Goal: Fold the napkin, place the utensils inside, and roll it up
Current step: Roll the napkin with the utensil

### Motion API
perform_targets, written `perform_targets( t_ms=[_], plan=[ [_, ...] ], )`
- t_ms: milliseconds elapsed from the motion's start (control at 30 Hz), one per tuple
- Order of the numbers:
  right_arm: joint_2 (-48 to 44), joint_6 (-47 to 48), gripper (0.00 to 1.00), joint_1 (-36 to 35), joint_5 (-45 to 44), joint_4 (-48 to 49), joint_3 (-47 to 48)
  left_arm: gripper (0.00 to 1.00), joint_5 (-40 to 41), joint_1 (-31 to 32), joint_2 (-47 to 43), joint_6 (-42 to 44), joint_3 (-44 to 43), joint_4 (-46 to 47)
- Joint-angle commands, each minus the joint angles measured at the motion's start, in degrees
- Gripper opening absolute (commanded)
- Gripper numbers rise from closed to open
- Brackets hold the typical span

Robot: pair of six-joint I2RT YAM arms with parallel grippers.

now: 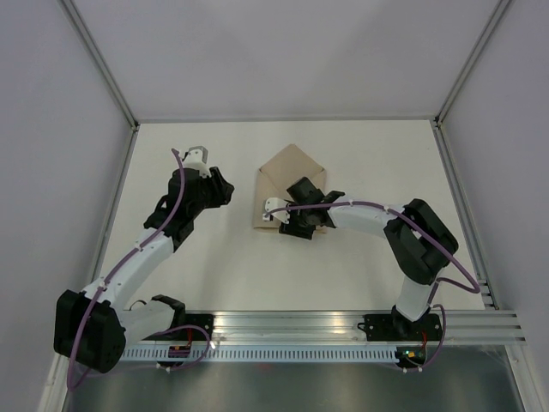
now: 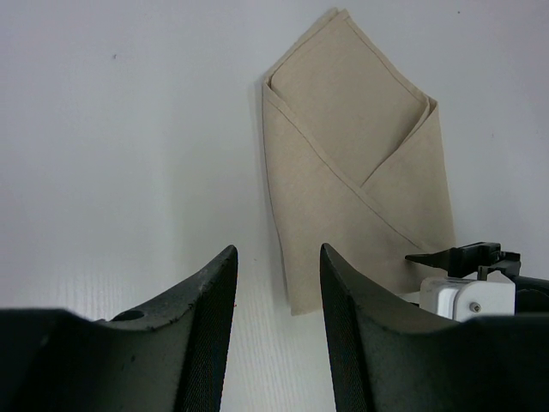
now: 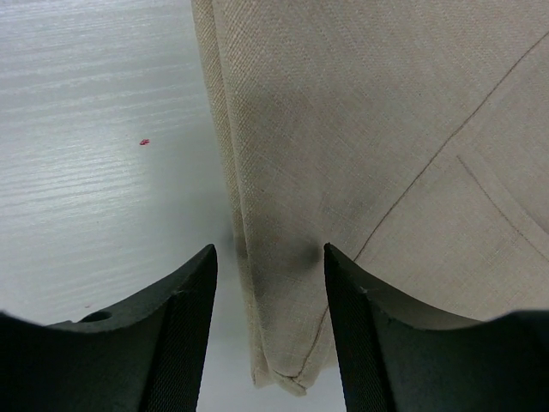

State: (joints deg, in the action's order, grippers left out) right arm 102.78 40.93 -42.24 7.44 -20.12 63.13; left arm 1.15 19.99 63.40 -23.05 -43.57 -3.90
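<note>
The napkin (image 1: 290, 176) lies on the white tabletop (image 1: 223, 275) nearer the far edge than the near one, about midway between the left and right edges; it is folded into a narrow packet that is pointed at its far end and squared at its near end, with two flaps crossing diagonally over the front.

The right gripper (image 1: 292, 221) sits over the packet's near edge, right of its middle; in the right wrist view its black fingers (image 3: 184, 326) are spread apart and the napkin's (image 3: 386, 172) near edge runs down between them to a corner; whether the fingertips touch the cloth cannot be told.

The left gripper (image 1: 221, 184) hangs just left of the napkin, apart from it, its fingers (image 2: 206, 318) spread over bare tabletop.

The cloth is beige-tan, plainly woven with a fine visible grain, matte, doubled at the edges; the tabletop (image 3: 86, 129) is smooth with faint streaks and a small red speck (image 3: 144, 142); the finger pads look dark and finely textured.
</note>
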Motion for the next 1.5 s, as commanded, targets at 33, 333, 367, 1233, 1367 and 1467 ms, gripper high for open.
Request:
perform_targets(
  t_ms=[33, 333, 367, 1233, 1367, 1467],
  plan=[
    [1.6, 2.1, 0.58, 0.0, 0.2, 2.0, 0.3, 0.49, -0.9, -0.1, 0.7, 2.2, 0.9, 2.9],
    [3.0, 3.7, 0.50, 0.0, 0.2, 1.0, 0.1, 0.49, -2.9, 0.0, 1.5, 2.8, 2.6, 5.7],
    [3.1, 4.1, 0.50, 0.0, 0.4, 0.6, 0.1, 0.49, -3.1, -0.1, 1.6, 2.9, 2.8, 5.9],
    [10.9, 8.2, 0.22, 6.5, 18.0, -21.5, 9.7, 0.49, -7.3, 4.7, -4.4, 9.2, 8.9, 12.1],
    [13.4, 10.4, 0.21, 8.8, 22.9, -28.4, 13.8, 0.49, -4.5, 9.9, -5.8, 13.4, 9.5, 12.1],
    [15.7, 12.3, 0.21, 10.4, 25.5, -33.4, 17.1, 0.49, -2.4, 14.4, -6.3, 16.8, 10.5, 12.7]
  ],
)
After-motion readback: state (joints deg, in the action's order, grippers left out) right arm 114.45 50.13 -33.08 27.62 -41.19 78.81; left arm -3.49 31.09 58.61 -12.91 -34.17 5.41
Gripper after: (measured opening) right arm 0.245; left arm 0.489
